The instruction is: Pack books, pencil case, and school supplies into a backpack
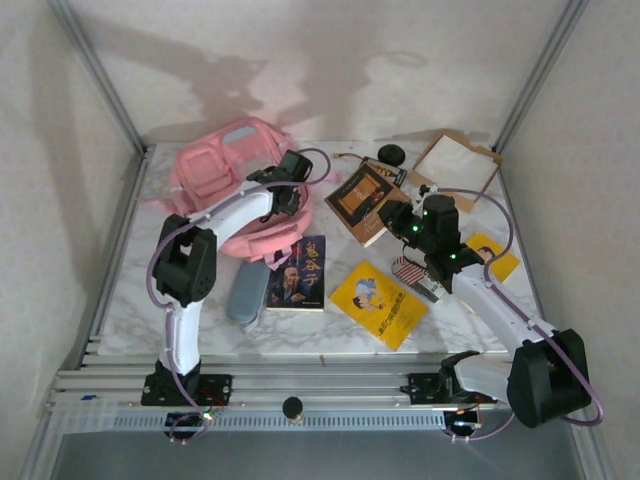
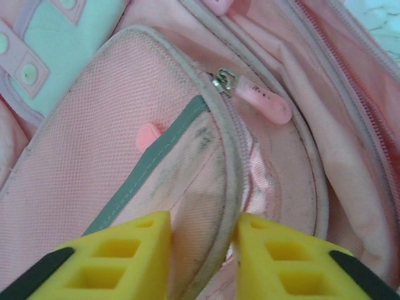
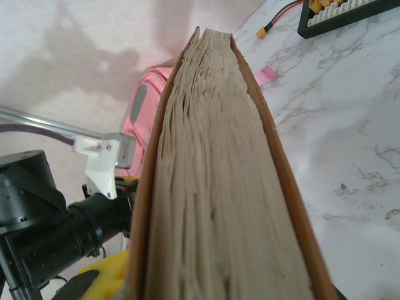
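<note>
My left gripper point(image 2: 203, 226) stands narrow-jawed astride the backpack point(image 2: 119, 150) pocket rim point(image 2: 229, 164); whether it pinches the rim, I cannot tell. My right gripper point(image 1: 401, 216) clamps the brown book point(image 3: 212, 175) just right of the backpack. I judge this the opening step. Next I lift the rim and feed the book in.

Pencil case point(image 1: 246, 292) before backpack point(image 1: 215, 170), beside books point(image 1: 298, 273)

Between the jaws of the left gripper point(image 2: 203, 253), the backpack point(image 2: 94, 156) is matt woven pink cloth, its lining glossy. Between the jaws of the right gripper point(image 3: 219, 289), the brown book point(image 3: 215, 175) shows rough, matt paper edges.
</note>
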